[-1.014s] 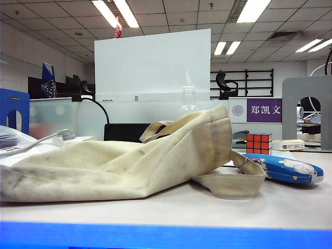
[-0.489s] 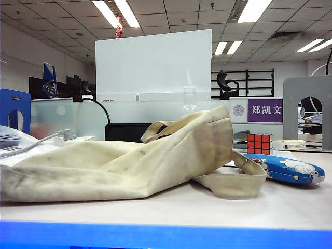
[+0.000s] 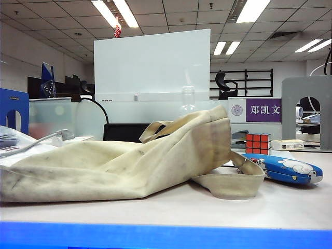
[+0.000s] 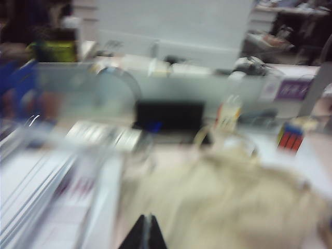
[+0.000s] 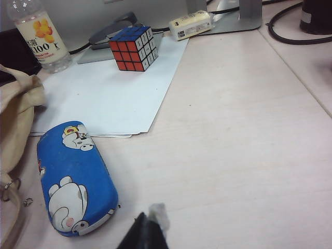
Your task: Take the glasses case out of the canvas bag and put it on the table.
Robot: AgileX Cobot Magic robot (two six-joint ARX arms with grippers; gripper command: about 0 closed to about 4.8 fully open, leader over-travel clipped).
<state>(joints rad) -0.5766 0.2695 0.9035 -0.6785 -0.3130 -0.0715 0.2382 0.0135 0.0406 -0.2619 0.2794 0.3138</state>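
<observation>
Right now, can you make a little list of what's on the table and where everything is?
glasses case: out of the bag, flat on the table
canvas bag: slumped on its side, left of the case
Rubik's cube: on white paper behind the case
left gripper: shut, above the bag, holding nothing
right gripper: shut, beside the case, holding nothing

Rubik's cube point(image 5: 133, 48) rests on white paper point(image 5: 109, 88); drink bottle point(image 5: 40, 35) just beside paper; whiteboard point(image 3: 152, 65) behind.
</observation>
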